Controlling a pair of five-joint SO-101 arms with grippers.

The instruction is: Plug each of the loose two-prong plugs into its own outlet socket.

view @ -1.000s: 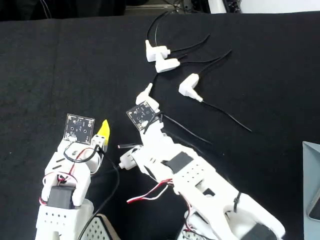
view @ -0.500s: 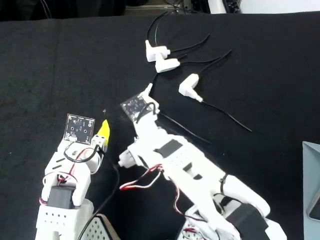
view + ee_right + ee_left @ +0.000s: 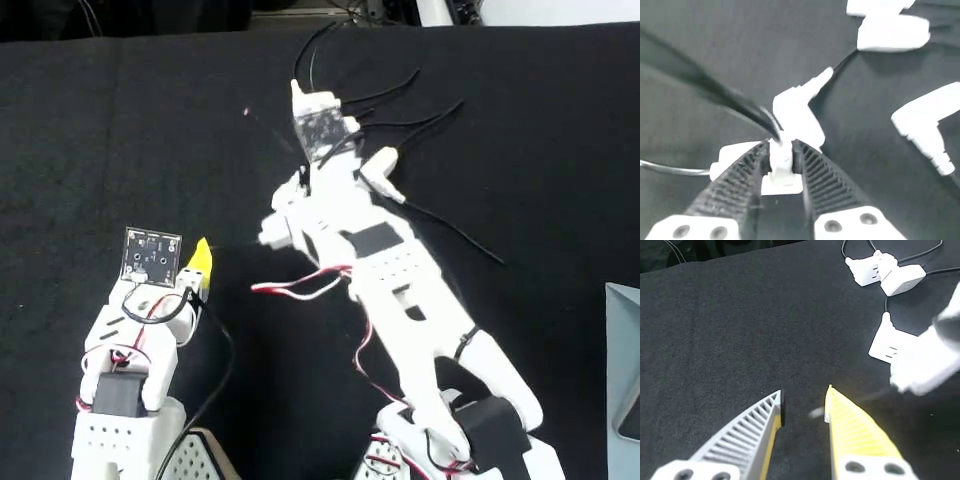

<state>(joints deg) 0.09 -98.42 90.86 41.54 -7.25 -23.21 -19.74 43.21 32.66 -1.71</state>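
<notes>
My right gripper (image 3: 781, 147) is shut on a white angled plug (image 3: 794, 114) whose black cord runs off to one side. In the high view the right arm (image 3: 370, 240) stretches to the table's middle, its wrist over that plug. Two white socket blocks (image 3: 312, 101) lie together just beyond it, also visible as white socket blocks (image 3: 902, 280) from the left wrist. Another loose white plug (image 3: 378, 170) lies to the right of the wrist, the same loose plug (image 3: 925, 125) beside my right fingers. My left gripper (image 3: 804, 402) hovers open over bare black cloth at the near left, its yellow finger (image 3: 201, 258) showing from above.
Black cords (image 3: 450, 228) trail from the plugs across the middle and back of the black table cloth (image 3: 120, 130). A grey-blue object (image 3: 625, 370) sits at the right edge. Open cloth lies to the left and far left.
The right arm has swung away from the near side toward the far plugs and sockets, its wrist now over them. The left arm has shifted only slightly.
</notes>
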